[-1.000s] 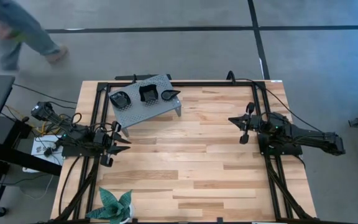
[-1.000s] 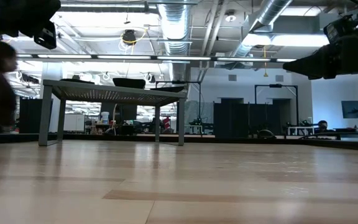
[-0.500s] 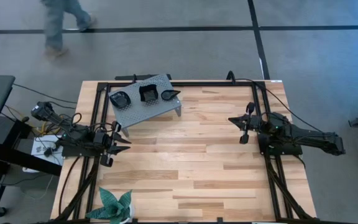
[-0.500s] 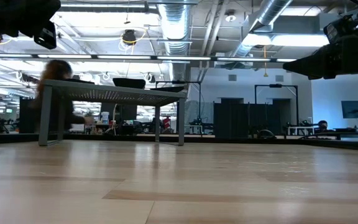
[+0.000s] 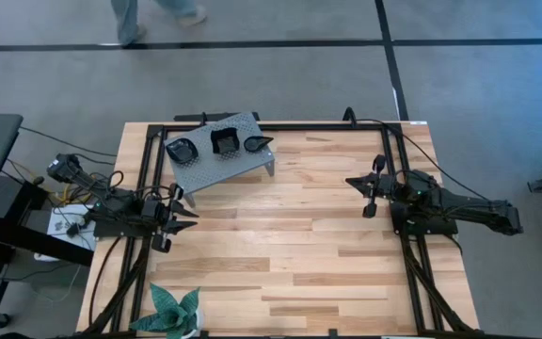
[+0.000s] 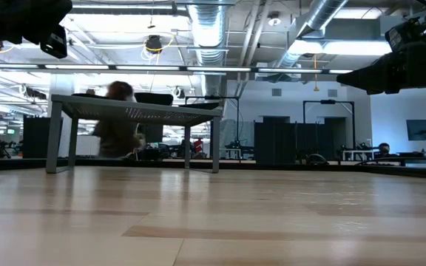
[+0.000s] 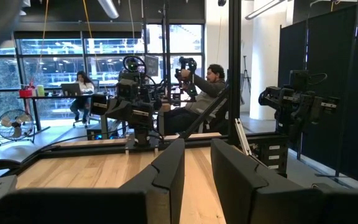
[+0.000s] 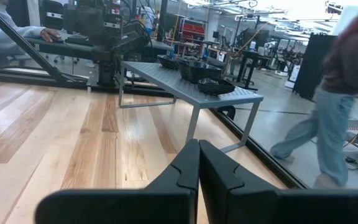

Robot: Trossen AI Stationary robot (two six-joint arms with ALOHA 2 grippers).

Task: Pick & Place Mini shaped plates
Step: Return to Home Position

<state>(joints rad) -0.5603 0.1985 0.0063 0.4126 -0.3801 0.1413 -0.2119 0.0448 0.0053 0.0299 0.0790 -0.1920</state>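
The mini shaped plates [image 5: 224,141] sit in three black groups, side by side, on the grey perforated stand [image 5: 216,168] at 11 o'clock on the worktop [image 5: 280,254]. The left gripper [image 5: 183,215] hovers at 9 o'clock with a narrow gap between its fingers. The right gripper [image 5: 363,195] hovers at 3 o'clock, fingers pressed together, holding nothing.

a robotics lab in an open industrial hall. exposed ceiling ducts [image 6: 211,29] run overhead. more arm rigs [image 7: 297,106] stand beyond.
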